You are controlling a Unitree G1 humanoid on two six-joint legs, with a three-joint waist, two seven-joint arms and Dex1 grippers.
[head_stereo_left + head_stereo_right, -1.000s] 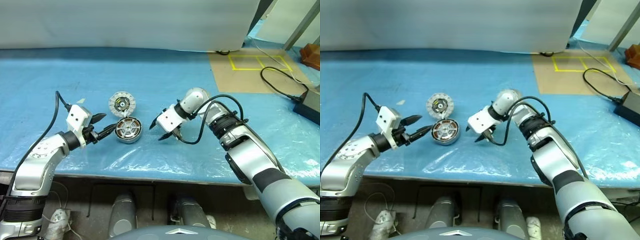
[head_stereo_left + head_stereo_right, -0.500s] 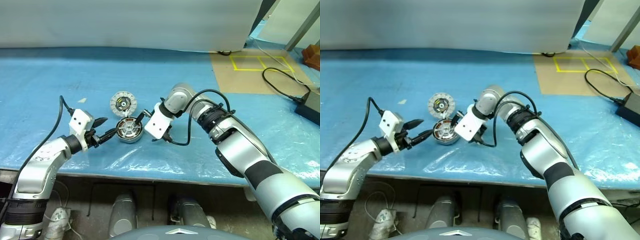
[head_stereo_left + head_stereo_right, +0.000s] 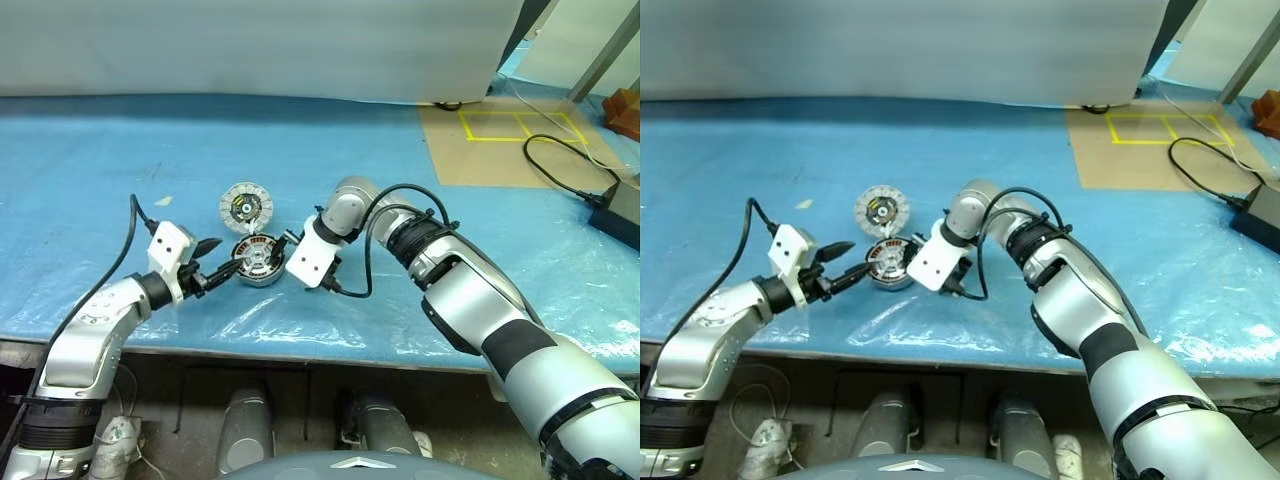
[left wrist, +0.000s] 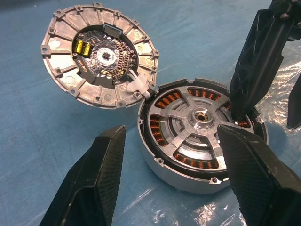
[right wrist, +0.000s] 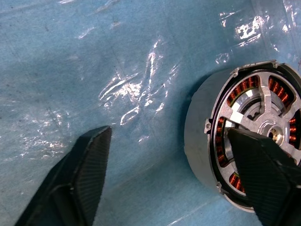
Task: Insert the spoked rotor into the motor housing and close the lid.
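left wrist view: the motor housing lies flat on the tabletop just ahead of the released left hand, spoked rotor already seated. its hinged lid lies open beyond. the right hand, also spread and empty, touches the housing's far rim and looks nearer the lid.

Change over the last second. The right tool, earlier well apart from the motor housing on its right with open bench between them, now stands against the housing's right side, spread wide; one finger comes down onto the housing's rim beside the spoked rotor, the other stays outside the housing wall over the bench. The right forearm, formerly pointing across the bench, now arches over and angles down toward the housing.
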